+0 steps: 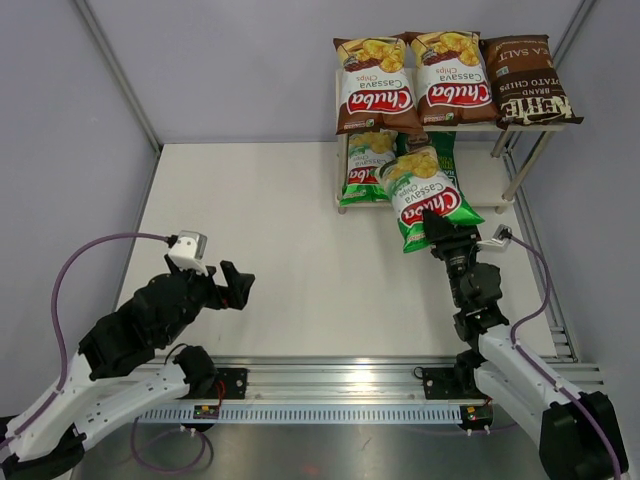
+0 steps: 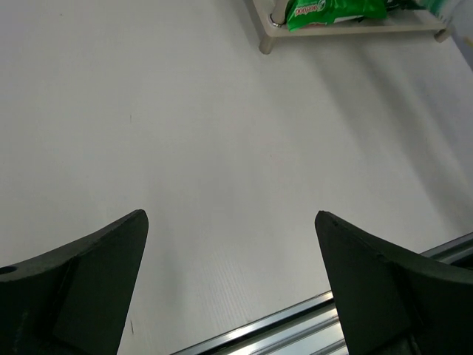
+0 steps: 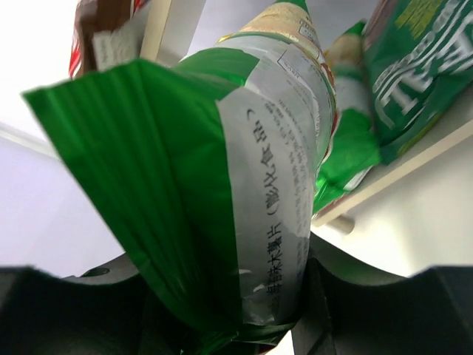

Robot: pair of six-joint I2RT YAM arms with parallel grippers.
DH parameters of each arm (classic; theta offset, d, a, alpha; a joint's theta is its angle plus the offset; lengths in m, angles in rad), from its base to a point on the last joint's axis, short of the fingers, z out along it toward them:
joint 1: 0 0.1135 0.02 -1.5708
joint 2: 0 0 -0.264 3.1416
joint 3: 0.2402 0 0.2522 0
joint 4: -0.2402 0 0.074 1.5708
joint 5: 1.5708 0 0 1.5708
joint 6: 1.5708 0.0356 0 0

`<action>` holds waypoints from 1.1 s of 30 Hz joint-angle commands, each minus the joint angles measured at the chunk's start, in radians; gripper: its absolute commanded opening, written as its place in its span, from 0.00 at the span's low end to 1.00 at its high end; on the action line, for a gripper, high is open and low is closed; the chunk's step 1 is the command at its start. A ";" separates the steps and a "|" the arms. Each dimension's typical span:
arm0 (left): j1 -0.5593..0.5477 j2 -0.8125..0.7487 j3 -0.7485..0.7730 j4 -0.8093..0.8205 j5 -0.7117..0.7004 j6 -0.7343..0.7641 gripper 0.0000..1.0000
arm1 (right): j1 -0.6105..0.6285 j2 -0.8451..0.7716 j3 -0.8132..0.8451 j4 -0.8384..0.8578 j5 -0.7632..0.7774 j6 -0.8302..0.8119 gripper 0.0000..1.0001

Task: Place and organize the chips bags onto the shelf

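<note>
1. The right pincer (image 1: 437, 228) pinches the near end of a light-green bag (image 1: 425, 195). In the right wrist view its fingers press on the bag's crumpled bottom seam from both sides.
2. The held bag points away from the arm. Its far end reaches over the front edge of the lower board of the shelf (image 1: 490, 185).
3. The shelf stands at the far right of the desk (image 1: 280, 230).
4. On the lower board a second light-green bag (image 1: 365, 165) lies at the left, just beside the held one. A dark-green bag (image 1: 445, 150) shows behind the held bag, mostly covered by it.
5. On the top board lie a left brown bag (image 1: 373, 85), a middle brown bag (image 1: 452, 80) and a dark-brown bag (image 1: 527, 80) at the right end, side by side.
6. The left pincer (image 1: 237, 287) is spread wide and grips nothing. It hovers over bare desk on the left, well apart from the shelf.
</note>
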 commanded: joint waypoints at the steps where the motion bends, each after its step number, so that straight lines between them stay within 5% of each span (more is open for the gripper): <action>1: -0.002 -0.041 -0.054 0.047 -0.006 0.050 0.99 | -0.098 0.037 0.077 0.131 -0.050 0.068 0.35; 18: -0.002 -0.092 -0.074 0.057 0.017 0.050 0.99 | -0.482 0.453 0.273 0.381 -0.332 0.208 0.36; 33: -0.004 -0.110 -0.081 0.066 0.032 0.054 0.99 | -0.605 0.852 0.471 0.609 -0.383 0.266 0.36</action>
